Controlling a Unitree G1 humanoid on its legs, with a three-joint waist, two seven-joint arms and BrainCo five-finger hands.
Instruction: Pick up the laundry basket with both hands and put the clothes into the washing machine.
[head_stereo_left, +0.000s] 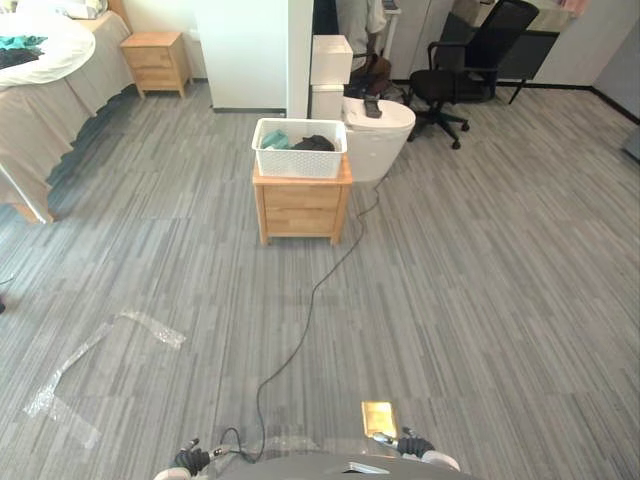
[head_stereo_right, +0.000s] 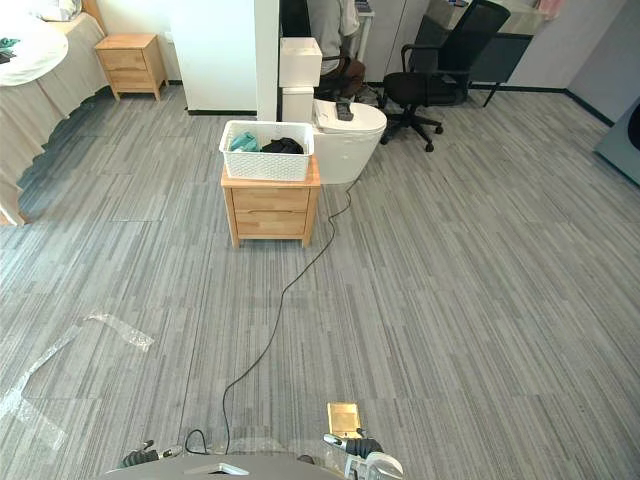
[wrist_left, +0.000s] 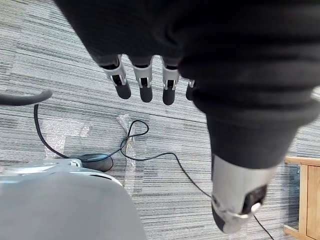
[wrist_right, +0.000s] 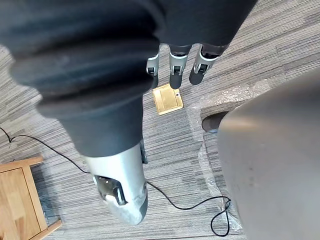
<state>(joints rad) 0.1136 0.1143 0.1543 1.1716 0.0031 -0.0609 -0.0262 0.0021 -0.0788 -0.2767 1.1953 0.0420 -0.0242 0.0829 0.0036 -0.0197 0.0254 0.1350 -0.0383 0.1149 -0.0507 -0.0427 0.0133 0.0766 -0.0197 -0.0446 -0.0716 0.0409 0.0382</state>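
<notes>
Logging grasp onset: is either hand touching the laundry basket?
Apart. Left eye view: laundry basket on distant cabinet; wrist views show left hand, right hand above floor.

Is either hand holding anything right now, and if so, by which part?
Nothing is held. The left hand and the right hand hang open and empty. The laundry basket sits untouched on the wooden nightstand, well ahead of both.

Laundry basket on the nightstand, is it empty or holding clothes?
Holding clothes. The laundry basket stands upright on the nightstand with a teal garment and a dark garment lying inside it.
</notes>
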